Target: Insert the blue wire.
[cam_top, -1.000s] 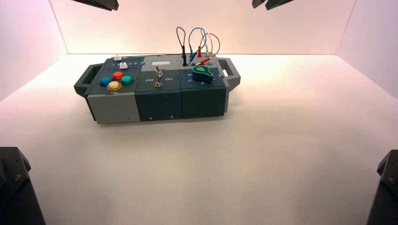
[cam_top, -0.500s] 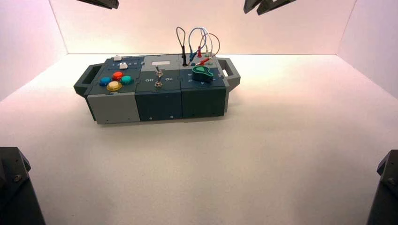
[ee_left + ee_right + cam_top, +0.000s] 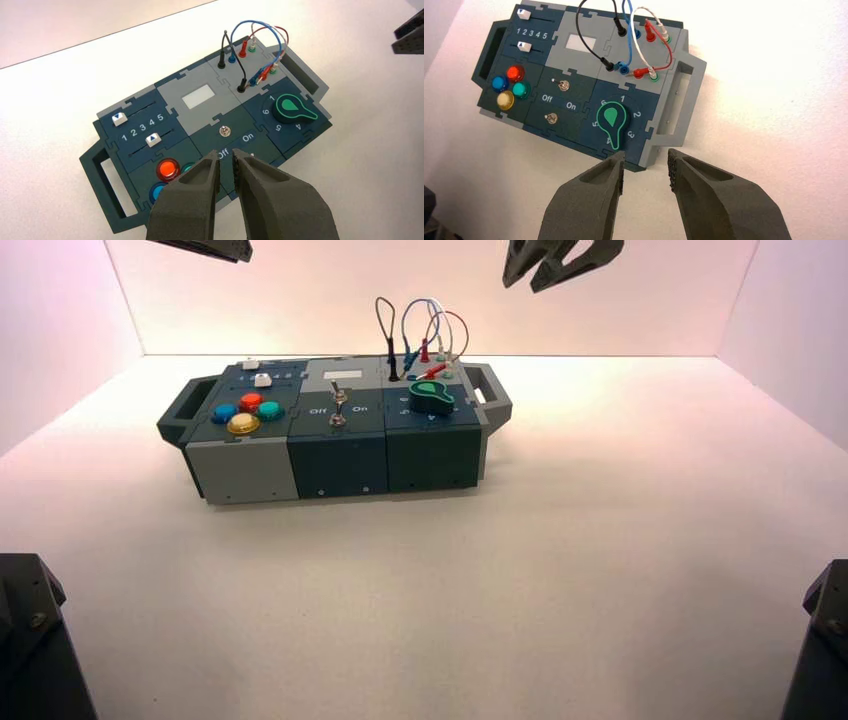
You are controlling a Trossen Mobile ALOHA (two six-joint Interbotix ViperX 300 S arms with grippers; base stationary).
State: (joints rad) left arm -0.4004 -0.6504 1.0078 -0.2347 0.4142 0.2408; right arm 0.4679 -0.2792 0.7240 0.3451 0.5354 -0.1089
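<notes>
1. right gripper (image 3: 521,287) hangs in the air with its fingers apart, nothing between them; in the high view it shows beyond the box (image 3: 340,460), to the right of the wires.
2. left gripper (image 3: 226,152) has its fingers a little apart, holding nothing, at the upper left of the high view, also raised.
3. the blue wire (image 3: 629,42) arches over the light grey panel (image 3: 591,62) at the box's far right. its far plug (image 3: 232,57) stands upright on the panel; its near plug (image 3: 257,76) leans at the blue socket (image 3: 624,70), and i can't tell whether it is seated.
4. the dark wire (image 3: 581,30) loops just to the left of the blue one, both black plugs on the panel.
5. to the right are the red wire (image 3: 671,54), its near plug tilted with a metal tip showing, and the white wire (image 3: 634,35).
6. the green-edged knob (image 3: 611,117), at the box's near right, has its long end toward 4.
7. both metal switches lean toward "off".
</notes>
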